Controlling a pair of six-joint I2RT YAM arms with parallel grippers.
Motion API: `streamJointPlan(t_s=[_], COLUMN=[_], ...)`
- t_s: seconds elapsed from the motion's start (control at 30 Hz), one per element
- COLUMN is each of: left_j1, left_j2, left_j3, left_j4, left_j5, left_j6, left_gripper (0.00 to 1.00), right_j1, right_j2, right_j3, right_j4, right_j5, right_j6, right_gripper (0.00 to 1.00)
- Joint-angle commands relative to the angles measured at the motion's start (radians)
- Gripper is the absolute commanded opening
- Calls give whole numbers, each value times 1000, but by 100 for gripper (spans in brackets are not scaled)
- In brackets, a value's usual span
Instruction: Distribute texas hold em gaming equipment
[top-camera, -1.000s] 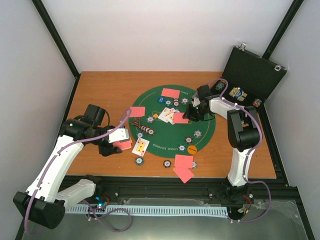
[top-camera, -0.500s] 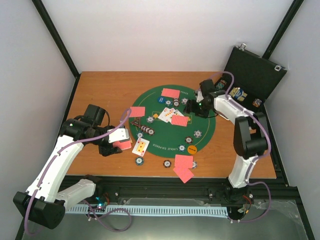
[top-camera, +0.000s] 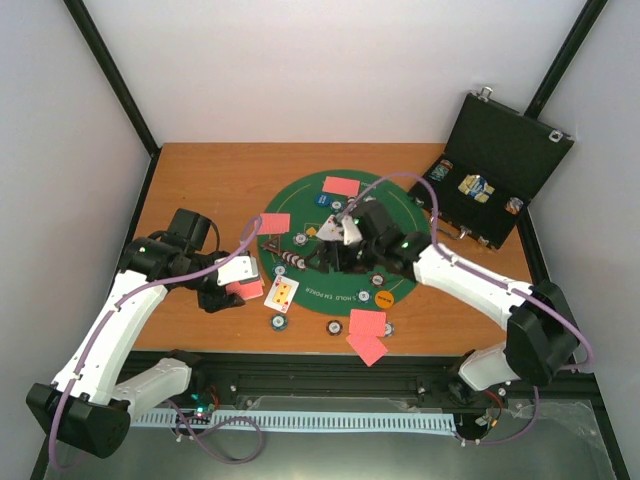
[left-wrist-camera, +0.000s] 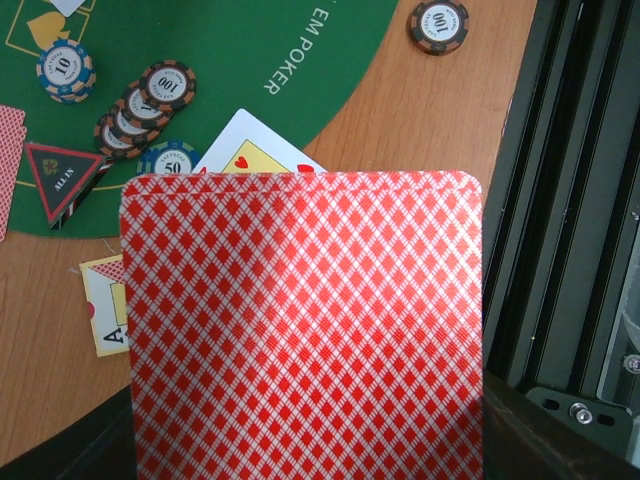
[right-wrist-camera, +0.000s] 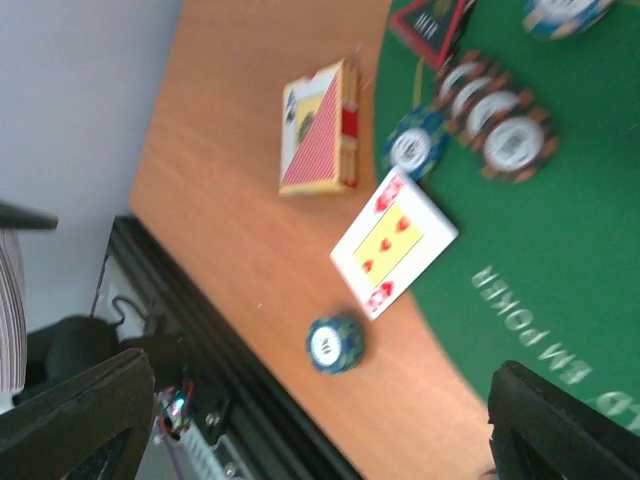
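Left tool (top-camera: 238, 285): clamped on a deck of red-backed cards (left-wrist-camera: 300, 320), held above the wood just off the near-left edge of the mat (top-camera: 300, 195).
Right tool (top-camera: 340, 255): fingers (right-wrist-camera: 80, 420) spread wide with nothing between them; it hangs over the mat's middle.
Mat: round and green, on the counter (top-camera: 210, 185). Bare wood runs from its far edge to the wall and from its left edge to the counter's left edge.
Rail (left-wrist-camera: 560, 200): black, along the counter's near edge, close to the mat's near side.
Case (top-camera: 510, 150): black, standing open at the mat's far right, near the counter's right edge.
Red-backs lying flat: four. One (top-camera: 342, 186) is at the mat's far edge, one (top-camera: 274, 222) at its left edge, and two (top-camera: 367, 322) are on wood off its near edge, touching each other.
Face-up cards: one (top-camera: 282, 292) lies across the mat's near-left edge. More lie near the mat's middle, partly hidden by the right tool; I cannot tell how many.
Card box (right-wrist-camera: 318, 140): one, on wood just left of the mat.
Chips (left-wrist-camera: 150, 100): seven in the left wrist view. Six are on the mat, four of them overlapping in a row, and one is on wood off the near edge. Others across the mat and in the case are too small to count.
Marker (left-wrist-camera: 62, 175): one triangle reading "ALL IN", at the mat's left edge beside the row.
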Motion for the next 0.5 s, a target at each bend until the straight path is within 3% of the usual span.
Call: streamJointPlan(t_s=[0.0, 0.23, 0.47], left_j1=[1, 1, 0], left_j2=[2, 9, 31], left_j3=[14, -4, -2], left_j4=[28, 68, 103], left_j5=[20, 2, 2], left_j6=[-15, -38, -58], left_gripper=[52, 53, 53], right_j1=[105, 197, 208], right_j2=[-47, -43, -6], right_j3=[-65, -108, -137], right_j4=[204, 272, 247], right_j5=[-20, -4, -32], right_j6=[157, 220, 219], right_gripper=[91, 94, 97])
